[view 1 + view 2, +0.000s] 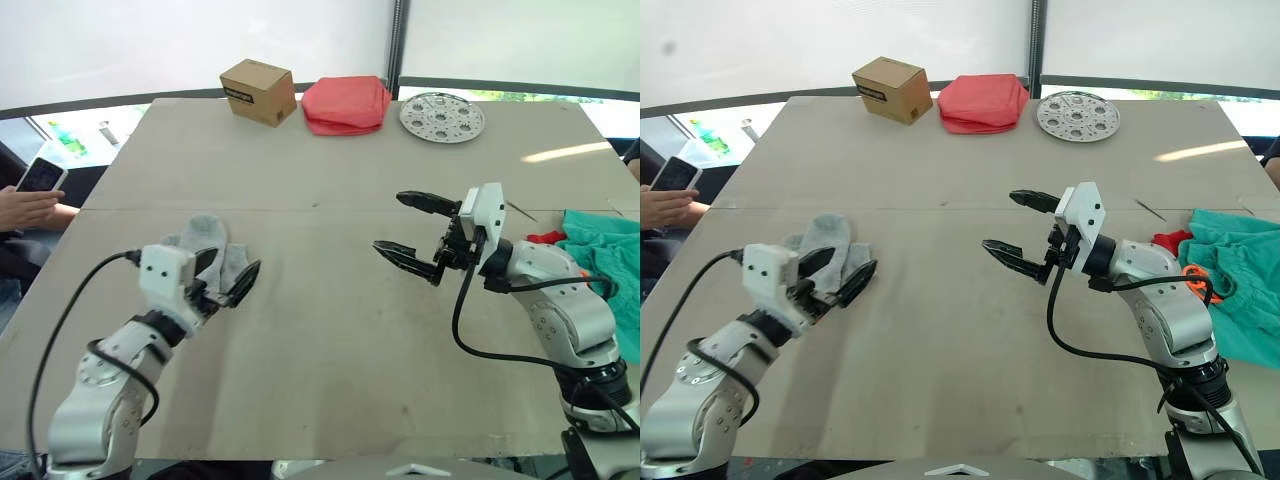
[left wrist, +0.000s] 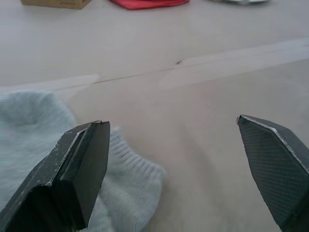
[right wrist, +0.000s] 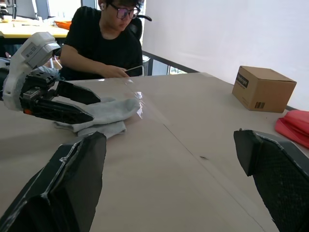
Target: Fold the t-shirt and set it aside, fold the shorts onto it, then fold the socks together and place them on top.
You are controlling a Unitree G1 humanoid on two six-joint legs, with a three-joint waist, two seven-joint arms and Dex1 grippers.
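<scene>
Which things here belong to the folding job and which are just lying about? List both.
Job:
- socks, grey, under the open left gripper
- shorts, teal, at the table's right edge
- t-shirt, a red bit showing beside the shorts
- right gripper, open over bare table

Lying about:
- cardboard box
- salmon-pink folded cloth
- perforated metal disc
- person with a phone

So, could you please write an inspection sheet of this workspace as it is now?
Surface: beige table, seam line across it.
Job's things: grey socks at left; teal shorts bunched at right edge with red t-shirt poking out beside them.
Clutter: cardboard box, folded pink-red cloth, perforated metal disc along far edge.
Grippers: left gripper open over the socks; right gripper open, holding nothing.
Cables: black cable looping from each arm.
Surroundings: seated person with phone.
</scene>
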